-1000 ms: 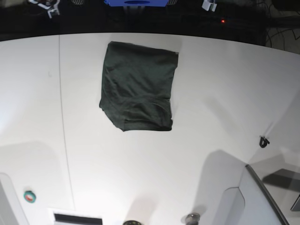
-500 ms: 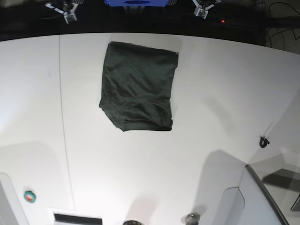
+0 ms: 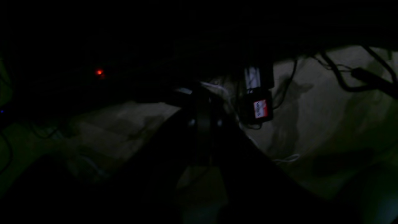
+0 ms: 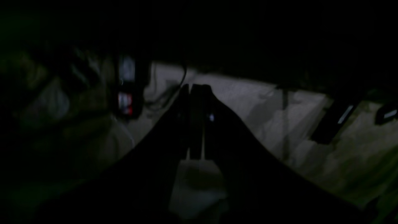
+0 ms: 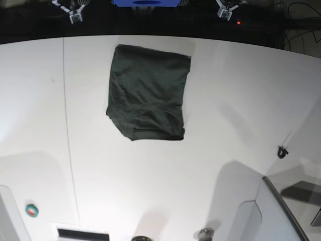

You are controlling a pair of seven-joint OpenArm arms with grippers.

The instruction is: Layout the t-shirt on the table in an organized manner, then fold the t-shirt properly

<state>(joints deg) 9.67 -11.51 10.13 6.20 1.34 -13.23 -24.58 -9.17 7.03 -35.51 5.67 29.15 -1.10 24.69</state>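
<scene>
Smooth white table (image 5: 225, 115) bears soft dark green t-shirt (image 5: 148, 93), folded rectangular.

A: Where does the base view sit?

B: High above the table (image 5: 210, 125), looking steeply down; the far edge runs along the top of its picture.

A: And the 2 wrist views?

B: Each rides low behind its own gripper, left gripper (image 3: 202, 102) and right gripper (image 4: 194, 90), facing out into a dim floor area (image 3: 311, 109) with cables.

A: Any overlap?

B: Both wrist views catch 1 dark box with a red label (image 3: 260, 109).
</scene>
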